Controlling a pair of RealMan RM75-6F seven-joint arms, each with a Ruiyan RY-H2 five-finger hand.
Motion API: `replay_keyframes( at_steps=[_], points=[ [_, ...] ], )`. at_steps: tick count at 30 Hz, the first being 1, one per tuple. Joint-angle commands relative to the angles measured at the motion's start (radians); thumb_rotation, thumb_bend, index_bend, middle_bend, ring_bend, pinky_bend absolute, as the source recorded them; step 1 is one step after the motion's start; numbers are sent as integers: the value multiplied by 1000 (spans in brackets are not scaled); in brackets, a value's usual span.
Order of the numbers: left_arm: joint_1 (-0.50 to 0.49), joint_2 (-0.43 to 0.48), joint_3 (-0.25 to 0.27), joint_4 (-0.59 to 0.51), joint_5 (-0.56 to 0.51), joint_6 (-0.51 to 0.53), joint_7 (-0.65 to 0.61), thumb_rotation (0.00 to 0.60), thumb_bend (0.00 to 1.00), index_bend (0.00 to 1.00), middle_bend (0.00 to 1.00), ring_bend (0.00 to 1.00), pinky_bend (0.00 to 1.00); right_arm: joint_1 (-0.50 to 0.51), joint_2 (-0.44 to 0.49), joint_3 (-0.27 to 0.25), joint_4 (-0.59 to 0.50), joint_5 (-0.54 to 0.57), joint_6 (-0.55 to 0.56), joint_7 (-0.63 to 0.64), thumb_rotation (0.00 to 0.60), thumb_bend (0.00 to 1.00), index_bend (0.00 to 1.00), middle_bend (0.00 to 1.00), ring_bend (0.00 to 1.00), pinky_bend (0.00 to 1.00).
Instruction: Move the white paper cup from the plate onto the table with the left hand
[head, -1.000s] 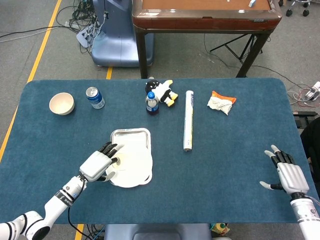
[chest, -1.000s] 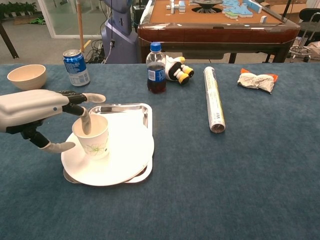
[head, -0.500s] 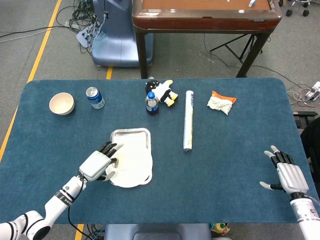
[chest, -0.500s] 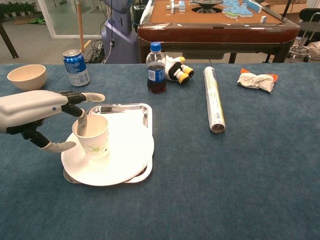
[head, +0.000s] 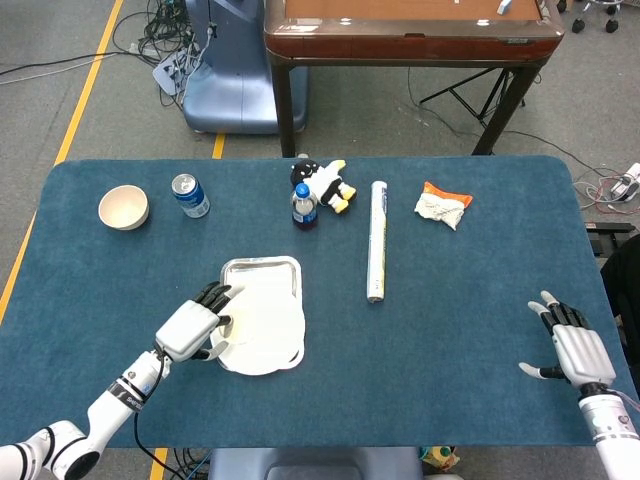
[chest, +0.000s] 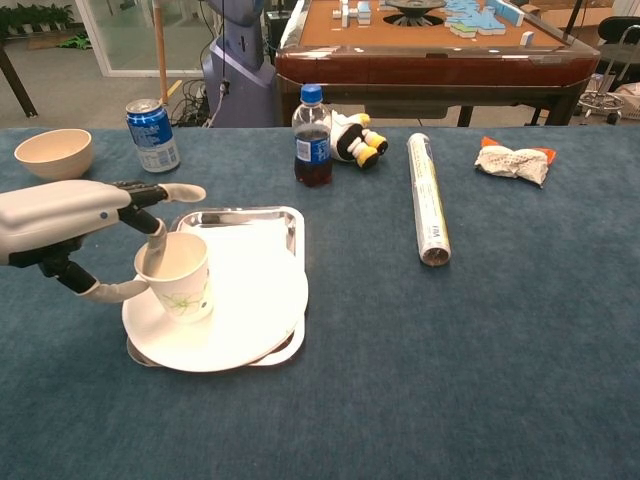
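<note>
Chest view, cup count: one white paper cup (chest: 176, 277), open mouth up, leaning a little to the left, a faint green print on its side.
Cup place: on the left part of the white plate (chest: 240, 320), not on the tabletop (chest: 450, 370) cloth.
Plate count: one, round, lying over the near end of one metal tray (chest: 262, 217).
Left robot hand (chest: 70, 222): at the cup's 9 o'clock, gripping it; one finger reaches over the rim into the mouth, the thumb presses the outer wall lower down, another finger sticks out straight above.
Right robot hand (head: 575, 345): seen in the head view only, at the tabletop's 4 o'clock corner, fingers spread, nothing in it.
Bowl count: one cream bowl (chest: 54, 152) at 10 o'clock of the plate.
Can count: one blue can (chest: 153, 135), upright, beside the bowl.
Bottle count: one dark bottle (chest: 313, 140) with a blue cap, at 12 o'clock of the tray.
Toy count: one plush penguin (chest: 354, 137) lying just right of the bottle.
Roll count: one long roll (chest: 429, 200) lying lengthwise, at 3 o'clock of the tray.
Snack count: one crumpled snack bag (chest: 513, 160) at 2 o'clock.
</note>
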Motion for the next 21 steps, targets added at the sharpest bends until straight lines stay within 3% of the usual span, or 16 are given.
replay_keyframes(
  at_steps=[1, 21],
  points=[
    [1, 5, 0, -7, 2, 4, 2, 600, 321, 567, 0, 0, 0, 1, -1, 0, 1, 1, -1, -1, 600, 183, 0, 0, 0, 0],
    [15, 27, -7, -35, -2, 34, 16, 600, 321, 614, 0, 0, 0, -1, -2, -1, 2, -6, 6, 2, 600, 183, 0, 0, 0, 0]
  ],
)
